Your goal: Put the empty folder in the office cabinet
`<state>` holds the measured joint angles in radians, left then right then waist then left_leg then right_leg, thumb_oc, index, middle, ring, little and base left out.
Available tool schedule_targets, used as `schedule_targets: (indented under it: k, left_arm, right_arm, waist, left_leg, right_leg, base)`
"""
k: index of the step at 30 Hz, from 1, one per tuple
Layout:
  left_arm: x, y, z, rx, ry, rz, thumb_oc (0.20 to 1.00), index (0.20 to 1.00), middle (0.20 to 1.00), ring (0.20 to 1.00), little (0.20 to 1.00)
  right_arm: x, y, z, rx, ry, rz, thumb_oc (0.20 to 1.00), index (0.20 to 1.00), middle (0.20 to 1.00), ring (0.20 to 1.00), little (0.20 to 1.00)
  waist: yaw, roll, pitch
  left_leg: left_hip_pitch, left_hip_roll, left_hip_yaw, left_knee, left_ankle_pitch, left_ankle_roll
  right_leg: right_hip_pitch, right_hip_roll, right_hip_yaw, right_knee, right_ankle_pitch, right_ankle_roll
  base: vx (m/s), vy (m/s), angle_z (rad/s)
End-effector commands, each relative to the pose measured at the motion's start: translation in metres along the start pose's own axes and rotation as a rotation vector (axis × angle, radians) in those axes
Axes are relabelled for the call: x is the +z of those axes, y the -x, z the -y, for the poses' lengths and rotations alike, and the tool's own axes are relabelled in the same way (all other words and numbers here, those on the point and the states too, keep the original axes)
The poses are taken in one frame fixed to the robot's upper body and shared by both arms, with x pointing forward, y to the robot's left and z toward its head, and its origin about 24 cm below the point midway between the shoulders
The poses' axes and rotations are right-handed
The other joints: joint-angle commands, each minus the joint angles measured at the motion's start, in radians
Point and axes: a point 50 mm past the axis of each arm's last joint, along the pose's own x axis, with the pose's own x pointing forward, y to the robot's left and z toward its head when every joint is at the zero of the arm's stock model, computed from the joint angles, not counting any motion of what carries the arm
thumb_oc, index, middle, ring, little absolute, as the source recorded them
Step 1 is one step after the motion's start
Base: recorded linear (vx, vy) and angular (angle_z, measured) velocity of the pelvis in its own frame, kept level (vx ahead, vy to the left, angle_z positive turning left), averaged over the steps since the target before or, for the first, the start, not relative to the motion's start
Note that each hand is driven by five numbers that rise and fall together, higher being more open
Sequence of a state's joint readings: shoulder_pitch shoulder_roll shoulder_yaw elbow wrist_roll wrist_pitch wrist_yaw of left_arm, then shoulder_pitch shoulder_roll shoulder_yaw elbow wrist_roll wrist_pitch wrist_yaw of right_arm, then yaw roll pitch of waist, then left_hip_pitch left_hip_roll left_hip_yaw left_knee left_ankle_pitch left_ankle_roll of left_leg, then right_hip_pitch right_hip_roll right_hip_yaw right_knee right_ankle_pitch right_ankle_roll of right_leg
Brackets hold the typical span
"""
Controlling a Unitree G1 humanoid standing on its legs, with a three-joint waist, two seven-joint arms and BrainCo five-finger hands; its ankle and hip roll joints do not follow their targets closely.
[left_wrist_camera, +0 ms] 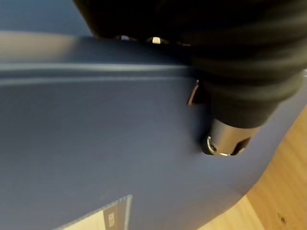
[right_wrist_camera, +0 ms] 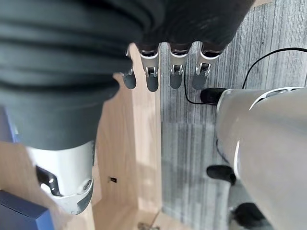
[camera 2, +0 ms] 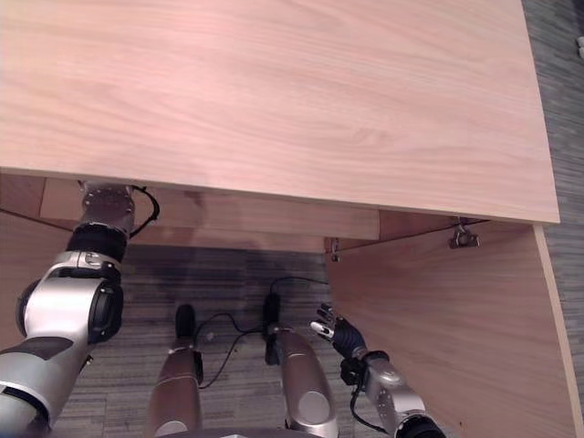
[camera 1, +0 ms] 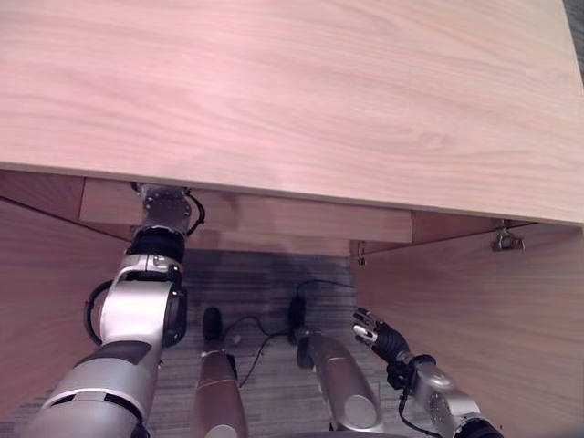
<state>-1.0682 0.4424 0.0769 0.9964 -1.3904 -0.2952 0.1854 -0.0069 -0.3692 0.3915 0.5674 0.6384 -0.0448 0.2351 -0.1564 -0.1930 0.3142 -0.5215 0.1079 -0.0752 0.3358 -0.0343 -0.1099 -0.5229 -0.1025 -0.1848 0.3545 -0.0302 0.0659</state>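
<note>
Left hand (left_wrist_camera: 230,72): under the desk (camera 1: 292,100), on blue folder (left_wrist_camera: 96,153); fingers nearly closed. Right hand (camera 1: 379,336): low beside cabinet door (camera 1: 484,319), fingers (right_wrist_camera: 152,76) straight, spread, empty.

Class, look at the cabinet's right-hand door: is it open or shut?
Open. The cabinet door swings out toward the robot, its hinge exposed under the cabinet top.

Pale wood cabinet top (camera 1: 292,100) above open doors (camera 2: 438,319) — grey striped carpet (camera 1: 265,292) below.

Folder (left_wrist_camera: 96,158): dark blue, pale label patch, under left hand (left_wrist_camera: 225,139). Cabinet top (camera 1: 292,91): light wood grain. Carpet (right_wrist_camera: 192,143) beside right hand (right_wrist_camera: 163,72): grey striped.
</note>
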Motion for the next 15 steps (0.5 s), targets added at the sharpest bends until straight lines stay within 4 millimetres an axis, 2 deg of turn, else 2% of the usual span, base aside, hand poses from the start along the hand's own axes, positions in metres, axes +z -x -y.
schedule_targets:
  k: [1,2,5,8,15]
  left_arm:
    - [0.025,-0.006,0.041,-0.127,0.026,0.081,0.200,0.200,0.200,0.200,0.200]
    - [0.035,-0.009,0.051,-0.140,0.027,0.100,0.200,0.200,0.200,0.200,0.200]
    - [0.041,-0.010,0.057,-0.148,0.042,0.111,0.200,0.200,0.200,0.200,0.200]
    - [0.050,-0.011,0.076,-0.183,0.069,0.131,0.200,0.200,0.200,0.200,0.200]
    - [0.064,-0.011,0.095,-0.206,0.082,0.156,0.200,0.200,0.200,0.200,0.200]
  right_arm:
    - [0.009,0.005,-0.006,0.034,-0.034,0.079,1.000,1.000,1.000,1.000,1.000]
    - [0.012,0.005,-0.008,0.047,-0.032,0.090,1.000,1.000,1.000,1.000,1.000]
    - [0.015,0.005,-0.009,0.059,-0.030,0.099,1.000,1.000,1.000,1.000,1.000]
    - [0.018,0.005,-0.012,0.077,-0.037,0.114,1.000,1.000,1.000,1.000,1.000]
    - [0.027,0.008,-0.014,0.098,-0.044,0.157,1.000,1.000,1.000,1.000,1.000]
  waist:
    - [-0.001,-0.010,-0.053]
    - [-0.006,-0.012,-0.056]
    - [-0.009,-0.015,-0.060]
    - [-0.018,-0.025,-0.067]
    - [-0.035,-0.029,-0.090]
  left_leg:
    - [-0.043,-0.002,-0.024,0.145,-0.174,0.075]
    - [-0.092,0.002,-0.033,0.198,-0.195,0.080]
    - [-0.122,0.005,-0.041,0.224,-0.208,0.081]
    - [-0.176,0.009,-0.052,0.271,-0.225,0.084]
    - [-0.257,0.012,-0.077,0.353,-0.258,0.090]
  right_leg:
    - [-0.003,-0.012,0.029,0.094,-0.082,0.058]
    - [-0.049,-0.007,0.025,0.137,-0.094,0.057]
    - [-0.074,-0.002,0.023,0.153,-0.105,0.056]
    - [-0.117,0.007,0.017,0.180,-0.112,0.056]
    - [-0.183,0.020,0.010,0.234,-0.137,0.051]
  base:
    - [0.09,0.002,0.05]
    - [-0.01,0.007,0.04]
    - [0.00,0.000,0.00]
    - [0.00,-0.010,0.01]
    - [0.00,0.001,-0.01]
